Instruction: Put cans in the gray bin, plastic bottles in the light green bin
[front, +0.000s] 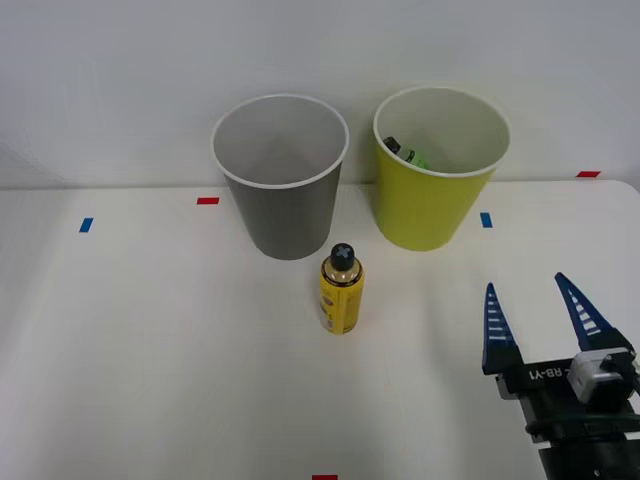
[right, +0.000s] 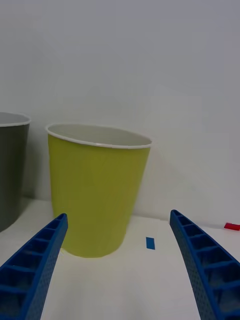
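stretching across the scene under a plain pale wall, the white table (front: 150, 350) carries small red and blue tape marks (front: 208, 201) and, at its far edge, the gray bin (front: 281, 175) on the left just beside the light green bin (front: 438, 170) on the right, each tapered with a thin white rim. a green bottle (front: 408, 155) with a dark cap lies inside the light green bin, and a yellow black-capped bottle (front: 341, 289) stands upright just near of the gray bin. at the near right the right gripper (front: 540, 315) hovers with its blue ribbed fingers spread wide and holding nothing.

Right arm: enters low from the front view's right edge.
Right hand (front: 539, 309): fingers (front: 496, 325) spread wide apart, holding nothing.
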